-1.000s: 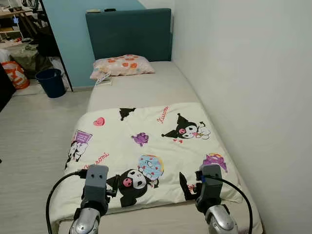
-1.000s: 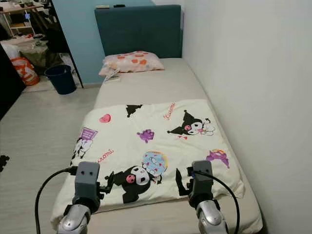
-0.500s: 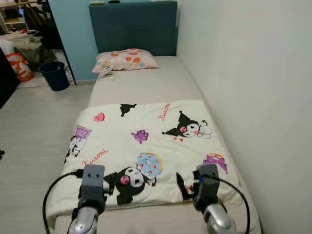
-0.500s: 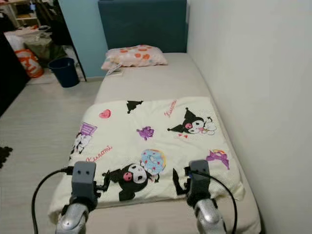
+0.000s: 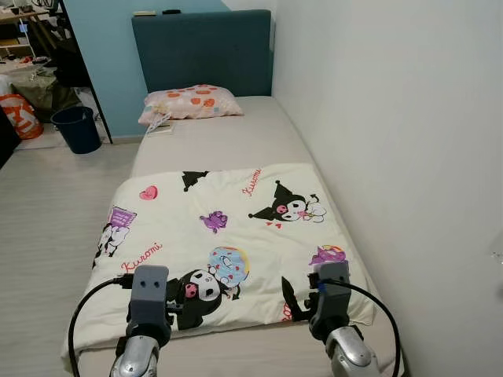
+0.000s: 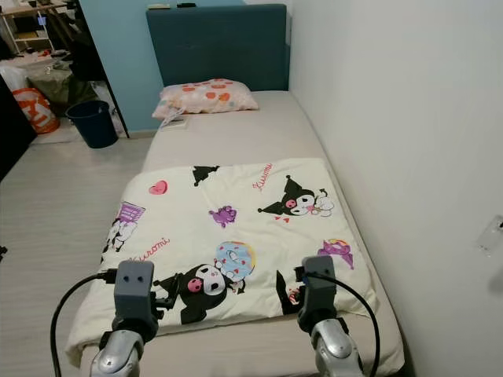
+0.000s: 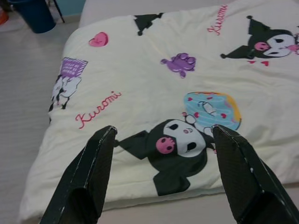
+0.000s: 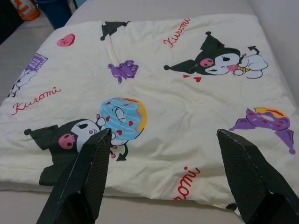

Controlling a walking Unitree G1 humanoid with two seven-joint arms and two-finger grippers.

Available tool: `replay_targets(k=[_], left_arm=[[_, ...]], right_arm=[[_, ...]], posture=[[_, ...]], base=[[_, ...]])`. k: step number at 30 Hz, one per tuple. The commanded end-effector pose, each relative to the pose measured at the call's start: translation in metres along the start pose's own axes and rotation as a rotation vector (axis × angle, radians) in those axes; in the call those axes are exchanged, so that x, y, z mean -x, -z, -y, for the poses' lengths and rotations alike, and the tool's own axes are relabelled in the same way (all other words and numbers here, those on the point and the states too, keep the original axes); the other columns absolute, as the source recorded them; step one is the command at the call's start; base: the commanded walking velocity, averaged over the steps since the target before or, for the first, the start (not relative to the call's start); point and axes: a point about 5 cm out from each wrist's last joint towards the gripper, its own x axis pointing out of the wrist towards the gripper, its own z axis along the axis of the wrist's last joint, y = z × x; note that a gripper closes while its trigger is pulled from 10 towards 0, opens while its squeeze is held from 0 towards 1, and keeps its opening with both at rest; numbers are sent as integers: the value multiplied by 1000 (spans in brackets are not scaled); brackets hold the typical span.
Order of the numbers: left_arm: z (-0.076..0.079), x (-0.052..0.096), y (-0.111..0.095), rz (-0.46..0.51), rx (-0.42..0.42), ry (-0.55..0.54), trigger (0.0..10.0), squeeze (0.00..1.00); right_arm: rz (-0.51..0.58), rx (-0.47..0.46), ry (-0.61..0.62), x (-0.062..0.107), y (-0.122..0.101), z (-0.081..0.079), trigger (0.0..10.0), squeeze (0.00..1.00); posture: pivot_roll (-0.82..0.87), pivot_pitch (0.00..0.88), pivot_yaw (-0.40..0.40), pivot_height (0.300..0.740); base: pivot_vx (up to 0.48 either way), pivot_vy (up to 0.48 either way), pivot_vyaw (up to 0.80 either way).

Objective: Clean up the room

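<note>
Claws: my left claw (image 7: pixel 159 175) and right claw (image 8: pixel 163 179) gape wide, empty, over the Kuromi blanket (image 5: pixel 228 236).
Risk: pinching one layer at 6 o'clock, bunching it.

A cream blanket (image 6: pixel 236 236) printed with black-and-pink cartoon characters, a blue doughnut, purple figures and red "Kuromi" script lies spread flat over the foot half of the bed (image 6: pixel 236 141); its near edge runs just short of the bed's foot edge, its left side drapes over the bed's left edge, its right side reaches close to the edge along the wall; the surface is smooth, with only faint creases — no folds turned back; a pink pillow (image 6: pixel 206 96) with orange and white blotches lies at the head end, towards the left corner, against the teal headboard (image 6: pixel 216 45).
</note>
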Motion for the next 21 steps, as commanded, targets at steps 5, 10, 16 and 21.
replay_targets(k=[5, 10, 16, 21], left_arm=[[-13, 4, 8, -41, 7, -40, 10000, 0], [-13, 5, 7, -32, -7, -40, 10000, 0], [-12, 5, 6, -22, -13, -38, 10000, 0], [-13, 4, 5, -22, -15, -39, 10000, 0]], right_arm=[[-25, -42, -7, 1, 5, -1, 10000, 0], [-25, -36, -8, 1, 5, -1, 10000, 0], [-26, -37, -11, 2, 5, -1, 10000, 0], [-28, -37, -12, 1, 5, -1, 10000, 0]], posture=[[-48, 127, -3, 725], [-48, 125, -2, 705], [-47, 120, -2, 680], [-46, 121, -2, 665]], base=[[0, 0, 0], [0, 0, 0], [0, 0, 0], [0, 0, 0]])
